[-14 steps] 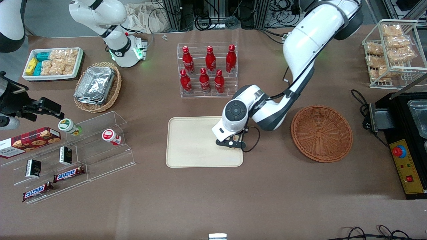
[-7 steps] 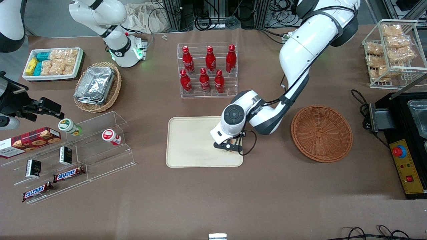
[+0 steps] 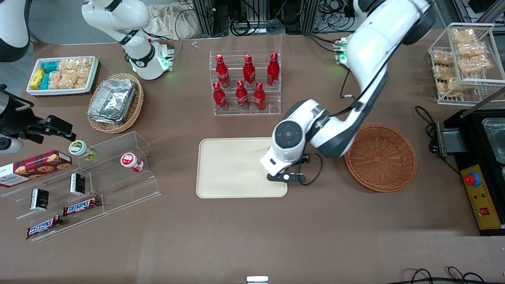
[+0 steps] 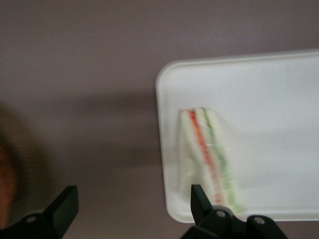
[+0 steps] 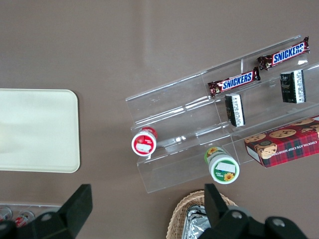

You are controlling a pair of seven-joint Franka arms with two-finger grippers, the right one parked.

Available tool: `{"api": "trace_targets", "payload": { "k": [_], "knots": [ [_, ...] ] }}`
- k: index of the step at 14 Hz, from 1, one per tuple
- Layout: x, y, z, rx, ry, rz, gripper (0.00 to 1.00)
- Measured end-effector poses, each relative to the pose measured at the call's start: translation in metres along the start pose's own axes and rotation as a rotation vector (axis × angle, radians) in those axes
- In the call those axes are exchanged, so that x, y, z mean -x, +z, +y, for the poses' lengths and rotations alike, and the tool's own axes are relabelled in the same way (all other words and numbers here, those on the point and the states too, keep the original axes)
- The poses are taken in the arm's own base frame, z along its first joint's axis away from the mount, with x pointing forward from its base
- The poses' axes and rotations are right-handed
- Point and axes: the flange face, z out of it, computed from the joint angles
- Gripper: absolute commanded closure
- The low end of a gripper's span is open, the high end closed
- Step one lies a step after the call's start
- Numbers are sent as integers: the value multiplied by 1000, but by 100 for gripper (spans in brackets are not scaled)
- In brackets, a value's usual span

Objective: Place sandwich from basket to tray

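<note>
The sandwich, a white wedge with orange and green layers, lies flat on the cream tray close to its rounded corner. In the front view the hand hides it. My left gripper is open above the table and the tray's edge, with nothing between its fingers; one fingertip hangs over the tray rim beside the sandwich. In the front view the gripper hovers over the end of the tray nearest the reddish-brown wicker basket, which holds nothing.
A rack of red bottles stands farther from the camera than the tray. Toward the parked arm's end are a clear stepped shelf with snacks and a tan basket of foil containers. A black control box sits beside the wicker basket.
The gripper has let go of the sandwich, risen, and shifted toward the basket. The sandwich stays on the tray.
</note>
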Motion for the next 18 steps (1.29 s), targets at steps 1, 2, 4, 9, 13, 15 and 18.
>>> {"api": "trace_targets", "payload": {
  "k": [1, 2, 4, 9, 13, 15, 18],
  "knots": [
    [-3, -33, -21, 1, -16, 19, 0],
    [-2, -63, -43, 4, -18, 23, 0],
    [1, -106, -88, 26, -5, 2, 0],
    [4, -166, -218, 91, 68, -71, 0],
    [28, -205, -313, 111, 85, -67, 0],
    [48, -221, -342, 88, 39, -44, 0],
    [80, -236, -357, 66, 1, -4, 0]
  ]
}}
